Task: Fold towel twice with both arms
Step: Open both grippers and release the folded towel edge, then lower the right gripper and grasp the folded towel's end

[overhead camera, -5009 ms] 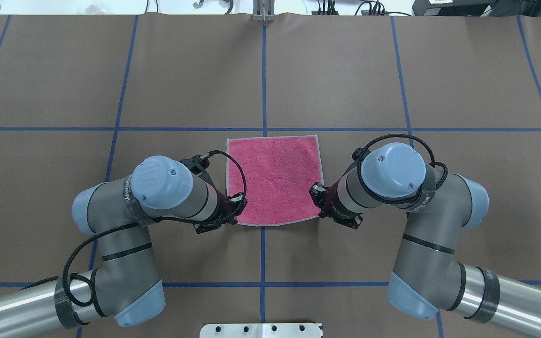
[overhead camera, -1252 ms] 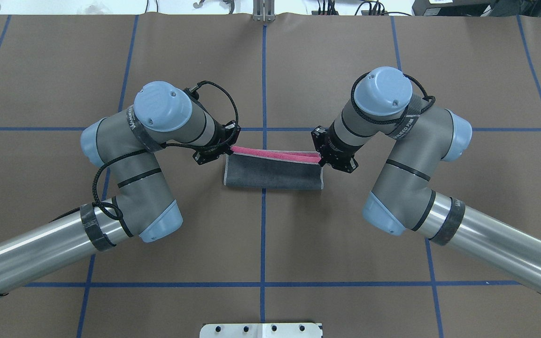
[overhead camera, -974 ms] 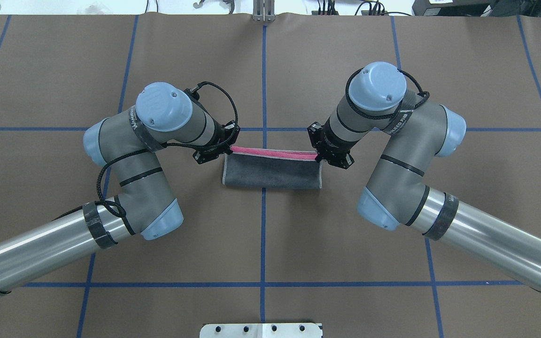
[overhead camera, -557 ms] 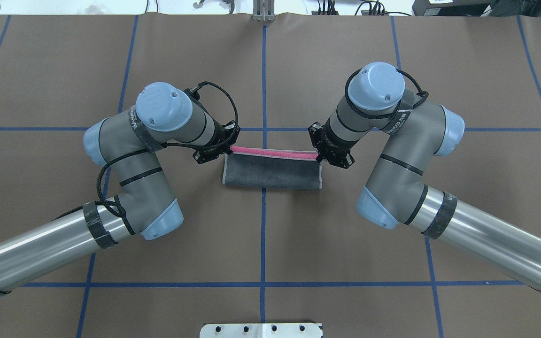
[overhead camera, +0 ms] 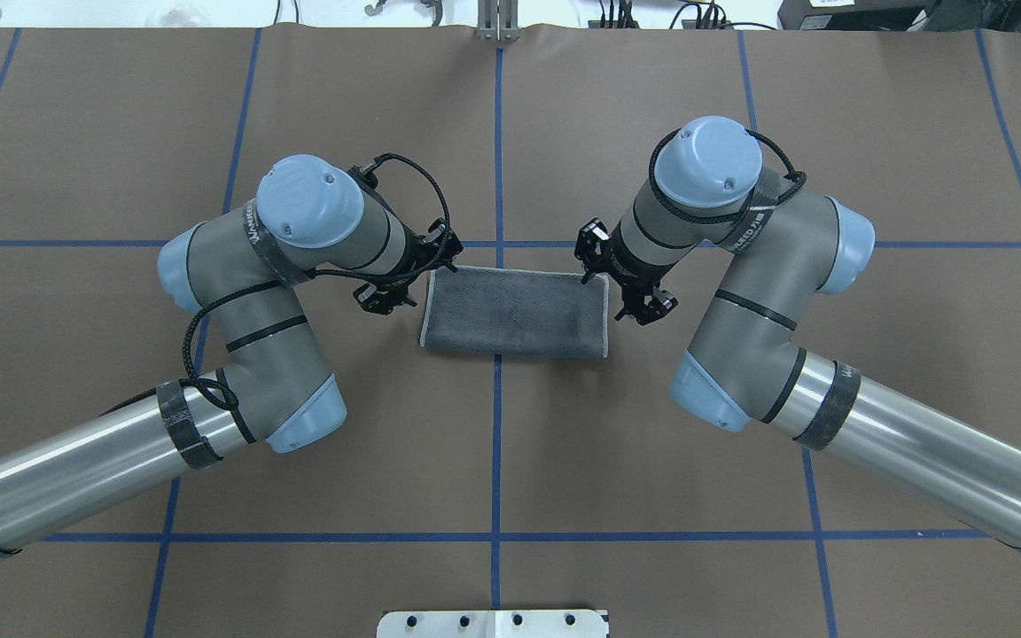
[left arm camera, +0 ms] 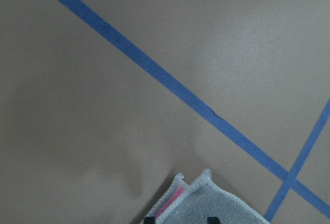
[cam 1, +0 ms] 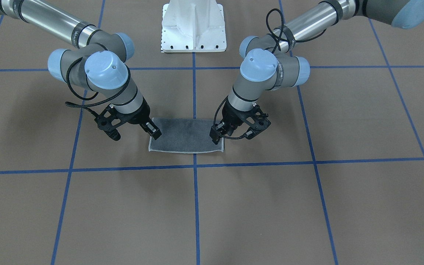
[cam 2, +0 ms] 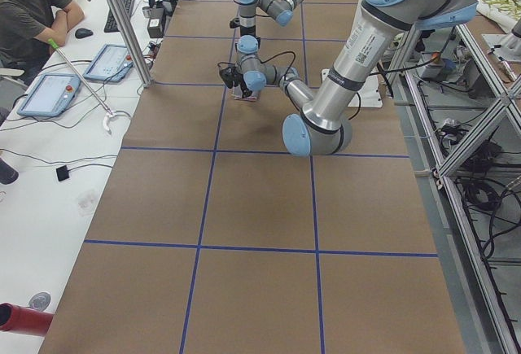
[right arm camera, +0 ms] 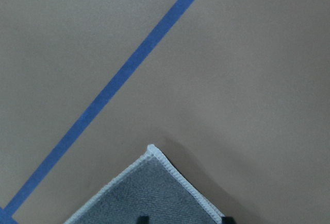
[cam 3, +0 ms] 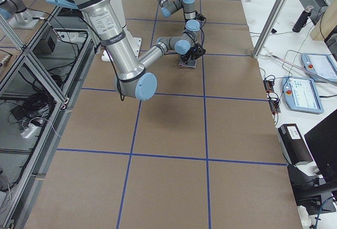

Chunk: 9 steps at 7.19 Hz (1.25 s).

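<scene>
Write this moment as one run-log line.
towel: folded once, grey up | left gripper: open at corner | right gripper: open at corner

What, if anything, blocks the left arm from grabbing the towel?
Probably nothing. The left gripper hangs open just over the folded towel's corner on its side; the right gripper is at the other end.

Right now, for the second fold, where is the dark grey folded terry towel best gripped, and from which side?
Probably the two corners of one short end of the dark grey folded terry towel, pinching both layers. It lies flat, longer across than deep, so one short end should go over the other. Come from above, at the outer side.
</scene>
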Available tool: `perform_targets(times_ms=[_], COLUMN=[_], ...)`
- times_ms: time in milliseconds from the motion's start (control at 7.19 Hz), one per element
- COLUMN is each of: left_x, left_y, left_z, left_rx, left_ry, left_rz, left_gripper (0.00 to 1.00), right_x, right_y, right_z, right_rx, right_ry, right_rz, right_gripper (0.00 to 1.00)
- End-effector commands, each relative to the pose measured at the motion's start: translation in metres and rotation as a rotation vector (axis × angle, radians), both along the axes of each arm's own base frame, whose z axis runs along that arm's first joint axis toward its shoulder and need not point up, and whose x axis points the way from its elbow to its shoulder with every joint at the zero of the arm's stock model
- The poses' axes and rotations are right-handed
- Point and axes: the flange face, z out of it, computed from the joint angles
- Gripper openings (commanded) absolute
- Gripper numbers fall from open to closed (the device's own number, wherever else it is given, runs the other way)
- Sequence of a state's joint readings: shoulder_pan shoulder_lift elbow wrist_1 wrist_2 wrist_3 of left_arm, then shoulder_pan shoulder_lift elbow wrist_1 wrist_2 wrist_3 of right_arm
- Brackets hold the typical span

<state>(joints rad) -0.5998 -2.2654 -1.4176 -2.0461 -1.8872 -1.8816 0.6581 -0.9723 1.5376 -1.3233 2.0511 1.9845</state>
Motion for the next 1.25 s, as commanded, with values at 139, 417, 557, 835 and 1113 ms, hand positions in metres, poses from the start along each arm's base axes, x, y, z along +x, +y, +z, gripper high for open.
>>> perform_targets(times_ms=[139,417,557,835,1113], left_x=[-0.008,-0.01,-0.017,-0.024,-0.024], left_y=[-0.007,-0.008,-0.015,-0.02,-0.02], left_z=[-0.003,-0.003,-0.005,-0.006,-0.006], left_rx=[0.002,0.001,0.003,-0.007,-0.009], left_ry=[0.006,0.005,0.01,0.017,0.016], left_rz=[-0.012,-0.015,-0.026,-0.02,-0.021], left_gripper=[0.76,0.76,0.76,0.77,0.77], right_x=[-0.002,-0.018,-0.034,-0.048,-0.049], right_y=[0.008,0.032,0.046,0.063,0.069], right_z=[-0.005,-0.01,-0.008,-0.006,0.009], right_rx=[-0.013,-0.088,-0.115,-0.154,-0.158], right_ry=[-0.011,0.0,0.015,0.02,0.044], right_rz=[0.016,0.148,0.212,0.238,0.24], right_gripper=[1.0,1.0,0.99,0.94,0.88])
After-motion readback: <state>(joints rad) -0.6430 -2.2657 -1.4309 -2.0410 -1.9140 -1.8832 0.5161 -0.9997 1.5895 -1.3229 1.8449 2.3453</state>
